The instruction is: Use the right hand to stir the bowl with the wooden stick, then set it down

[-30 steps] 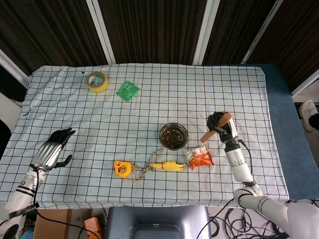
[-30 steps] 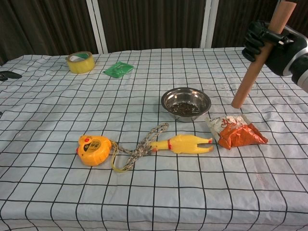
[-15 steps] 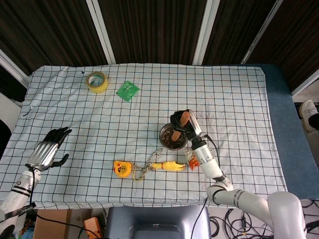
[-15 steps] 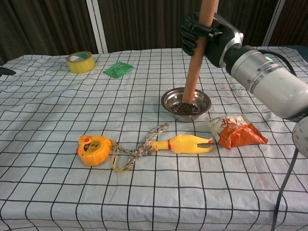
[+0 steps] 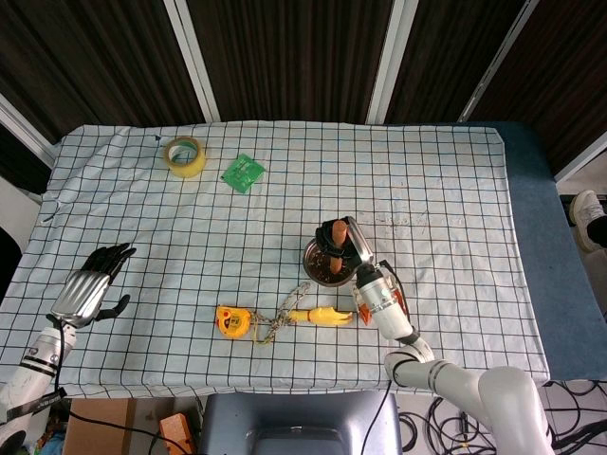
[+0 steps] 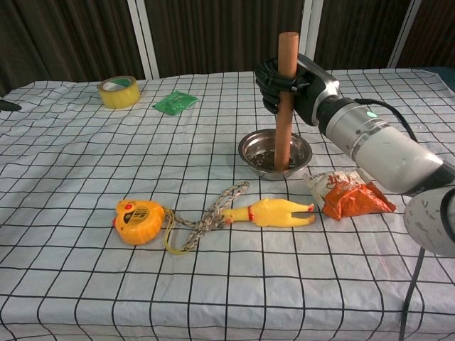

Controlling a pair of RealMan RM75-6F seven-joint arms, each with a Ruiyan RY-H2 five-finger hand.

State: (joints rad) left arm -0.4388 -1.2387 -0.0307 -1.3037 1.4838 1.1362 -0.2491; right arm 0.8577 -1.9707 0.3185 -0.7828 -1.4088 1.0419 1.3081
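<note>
While right hand (image 6: 288, 89) clamps wooden stick (image 6: 286, 99) upright in bowl (image 6: 249, 145); rubber chicken (image 6: 274, 211), snack packet (image 6: 352, 197) just beside.

A table in a dark room.
The table (image 5: 455, 180) has a white checked cloth (image 6: 85, 284); dark curtains (image 6: 213, 35) hang behind it.

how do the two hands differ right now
The right hand grips the wooden stick upright with its lower end in the bowl; the left hand holds nothing, fingers spread. The right is at mid-table over the bowl; the left sits at the table's left edge. Both have dark fingers.
</note>
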